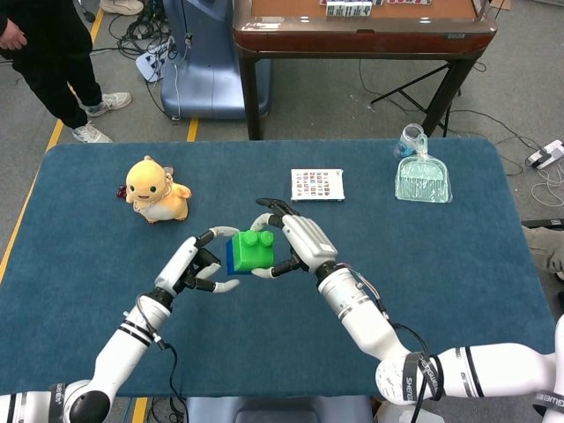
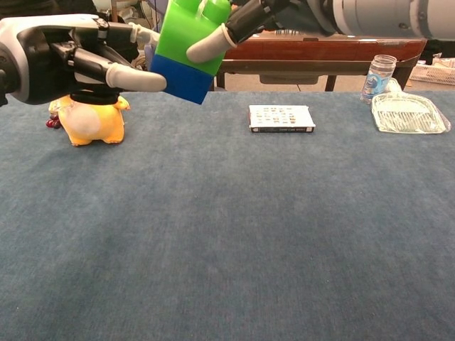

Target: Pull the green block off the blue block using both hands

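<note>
Right now my right hand [image 1: 293,243] holds the green block [image 1: 254,249] aloft, fingers wrapped around it, so the blue block [image 2: 178,77] beneath is exposed to my left hand [image 1: 196,265], whose spread fingertips just touch it, not yet gripping.

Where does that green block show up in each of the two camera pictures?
Head view: the green block sits just left of centre, held above the table between the two robot hands.
Chest view: it is at the top edge, left of centre, tilted, with the blue block under it.
Shared landmark: the yellow toy, to the block's left in both.
</note>
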Tool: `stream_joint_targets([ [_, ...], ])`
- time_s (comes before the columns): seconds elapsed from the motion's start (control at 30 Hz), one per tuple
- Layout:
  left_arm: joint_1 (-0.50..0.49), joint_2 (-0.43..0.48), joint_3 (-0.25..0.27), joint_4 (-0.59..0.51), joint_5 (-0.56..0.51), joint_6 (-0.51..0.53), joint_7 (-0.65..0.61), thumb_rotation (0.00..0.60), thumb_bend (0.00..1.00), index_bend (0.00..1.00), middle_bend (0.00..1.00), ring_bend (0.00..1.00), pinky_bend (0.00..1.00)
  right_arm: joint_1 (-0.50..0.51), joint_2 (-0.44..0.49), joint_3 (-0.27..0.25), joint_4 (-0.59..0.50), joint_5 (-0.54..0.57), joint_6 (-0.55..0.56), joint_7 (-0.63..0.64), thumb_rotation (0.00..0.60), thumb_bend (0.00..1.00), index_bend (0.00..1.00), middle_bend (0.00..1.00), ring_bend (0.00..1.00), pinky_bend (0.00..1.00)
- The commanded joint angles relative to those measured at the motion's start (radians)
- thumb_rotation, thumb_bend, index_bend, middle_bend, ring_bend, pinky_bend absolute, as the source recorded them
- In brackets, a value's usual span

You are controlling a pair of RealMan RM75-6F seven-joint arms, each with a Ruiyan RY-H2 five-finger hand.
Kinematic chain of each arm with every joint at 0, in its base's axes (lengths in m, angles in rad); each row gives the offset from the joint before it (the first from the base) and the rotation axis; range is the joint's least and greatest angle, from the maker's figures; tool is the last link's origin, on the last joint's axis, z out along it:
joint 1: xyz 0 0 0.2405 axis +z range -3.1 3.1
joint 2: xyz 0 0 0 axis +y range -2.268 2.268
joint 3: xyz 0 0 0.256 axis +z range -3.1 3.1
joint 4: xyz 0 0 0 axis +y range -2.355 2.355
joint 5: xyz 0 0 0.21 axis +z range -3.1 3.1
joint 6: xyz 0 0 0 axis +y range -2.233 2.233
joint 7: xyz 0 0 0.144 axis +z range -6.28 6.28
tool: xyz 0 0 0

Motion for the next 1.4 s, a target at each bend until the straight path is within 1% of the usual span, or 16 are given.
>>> stream_joint_targets([
  [0.03,-0.005,-0.005,0.003,0.0,-0.002,0.001,0.004,0.6,0.05,0.3,1.0,1.0,1.0,0.003,-0.004,-0.001,0.001,-0.002,0.004,0.003,0.6,0.15,0.65,0.09,0.0,0.09],
  [0.13,-0.011,-0.011,0.005,0.001,-0.006,0.004,0.008,0.6,0.05,0.32,1.0,1.0,1.0,0.005,-0.007,-0.002,0.001,-0.006,0.007,0.008,0.6,0.15,0.65,0.09,0.0,0.09],
  [0.27,-0.015,-0.022,0.007,0.002,-0.009,0.012,0.01,0.6,0.05,0.38,1.0,1.0,1.0,0.007,-0.009,-0.005,0.0,-0.012,0.006,0.015,0.6,0.15,0.66,0.09,0.0,0.09],
  [0.4,-0.016,-0.03,0.011,0.004,-0.01,0.022,0.01,0.6,0.05,0.46,1.0,1.0,1.0,0.007,-0.01,-0.009,-0.001,-0.017,0.007,0.021,0.6,0.15,0.66,0.09,0.0,0.09],
  [0.53,-0.013,-0.042,0.015,0.008,-0.011,0.04,0.014,0.6,0.06,0.6,1.0,1.0,1.0,0.008,-0.012,-0.013,-0.002,-0.023,0.007,0.026,0.6,0.15,0.66,0.09,0.0,0.09],
  [0.63,-0.008,-0.055,0.015,0.012,-0.008,0.057,0.005,0.6,0.09,0.67,1.0,1.0,1.0,0.008,-0.012,-0.015,-0.003,-0.025,0.005,0.029,0.6,0.15,0.66,0.09,0.0,0.09],
  [0.73,0.0,-0.068,0.015,0.019,0.003,0.077,-0.004,0.6,0.13,0.72,1.0,1.0,1.0,0.008,-0.012,-0.019,-0.003,-0.029,0.005,0.032,0.6,0.15,0.66,0.09,0.0,0.09],
  [1.03,0.013,-0.087,0.017,0.032,0.027,0.099,-0.02,0.6,0.28,0.81,1.0,1.0,1.0,0.007,-0.012,-0.024,-0.002,-0.036,0.004,0.041,0.6,0.15,0.66,0.09,0.0,0.09],
  [1.2,0.015,-0.093,0.022,0.038,0.028,0.099,-0.017,0.6,0.3,0.84,1.0,1.0,1.0,0.005,-0.011,-0.025,-0.002,-0.04,0.005,0.048,0.6,0.15,0.66,0.09,0.0,0.09],
  [1.4,0.014,-0.103,0.025,0.049,0.021,0.1,-0.009,0.6,0.3,0.88,1.0,1.0,1.0,-0.006,-0.005,-0.023,-0.009,-0.057,0.006,0.067,0.6,0.15,0.66,0.09,0.0,0.09],
])
